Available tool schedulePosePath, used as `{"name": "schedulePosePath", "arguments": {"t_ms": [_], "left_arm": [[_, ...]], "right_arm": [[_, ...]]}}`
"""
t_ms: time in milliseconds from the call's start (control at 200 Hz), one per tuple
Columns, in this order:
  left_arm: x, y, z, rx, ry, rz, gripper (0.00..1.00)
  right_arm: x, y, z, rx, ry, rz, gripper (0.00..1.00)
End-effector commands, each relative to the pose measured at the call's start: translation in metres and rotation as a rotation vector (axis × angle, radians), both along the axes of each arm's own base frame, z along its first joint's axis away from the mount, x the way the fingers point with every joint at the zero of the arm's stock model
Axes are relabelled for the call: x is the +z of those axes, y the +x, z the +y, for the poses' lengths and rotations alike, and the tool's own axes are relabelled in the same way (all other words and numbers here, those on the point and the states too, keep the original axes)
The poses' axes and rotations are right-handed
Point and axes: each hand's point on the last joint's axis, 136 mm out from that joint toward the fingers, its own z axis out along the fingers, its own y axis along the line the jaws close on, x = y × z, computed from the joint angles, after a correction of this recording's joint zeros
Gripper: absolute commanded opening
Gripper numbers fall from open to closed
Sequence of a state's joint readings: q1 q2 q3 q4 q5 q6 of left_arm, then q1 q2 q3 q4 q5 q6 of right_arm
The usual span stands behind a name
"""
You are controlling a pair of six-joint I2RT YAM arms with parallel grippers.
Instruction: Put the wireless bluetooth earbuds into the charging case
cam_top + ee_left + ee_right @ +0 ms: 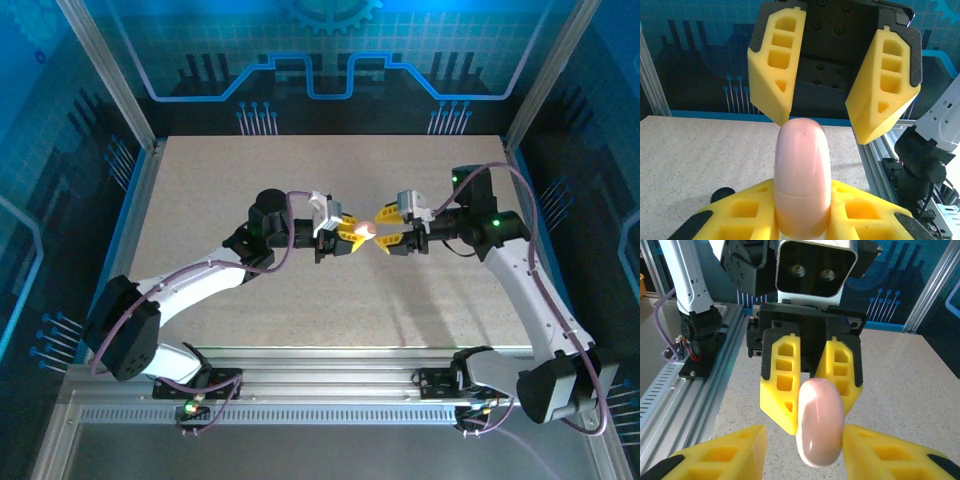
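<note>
The pink oval charging case [369, 229] is held in mid-air above the middle of the table, its lid closed. My left gripper [358, 232] is shut on its lower half, and the case [802, 170] stands up between the yellow fingers [745, 215]. Facing it, my right gripper [385, 227] is open around the case's free end [820, 425]. One pad [880, 452] sits against the case's side; the other [735, 452] stands well clear. The earbuds are out of view.
The speckled tabletop [300, 180] lies below both grippers. A small dark object [722, 192] peeks out on the table beside my left finger. Aluminium rails [330, 385] run along the near edge by the arm bases, and frame posts stand at the sides.
</note>
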State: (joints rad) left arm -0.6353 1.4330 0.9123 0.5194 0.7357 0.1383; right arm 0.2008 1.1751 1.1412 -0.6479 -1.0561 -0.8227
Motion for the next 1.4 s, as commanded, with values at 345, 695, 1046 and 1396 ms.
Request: {"name": "schedulePosePath", "arguments": {"t_ms": [345,695,1046,1396], "left_arm": [[0.016,-0.016,-0.005,-0.054,-0.05,-0.057,0.23],[0.016,-0.015,-0.009,-0.057,-0.044,-0.062,0.26],[-0.015,0.025,0.009,0.205,-0.016,0.054,0.82],[-0.045,0.066,0.032,0.418,0.023,0.279,0.93]], "right_arm": [[0.0,-0.016,0.013,0.105,-0.002,0.05,0.41],[-0.005,-0.012,0.011,0.094,-0.025,0.051,0.1],[-0.054,0.04,-0.015,-0.217,-0.228,0.291,0.08],[-0.128,0.085,-0.051,-0.597,-0.43,0.595,0.09]]}}
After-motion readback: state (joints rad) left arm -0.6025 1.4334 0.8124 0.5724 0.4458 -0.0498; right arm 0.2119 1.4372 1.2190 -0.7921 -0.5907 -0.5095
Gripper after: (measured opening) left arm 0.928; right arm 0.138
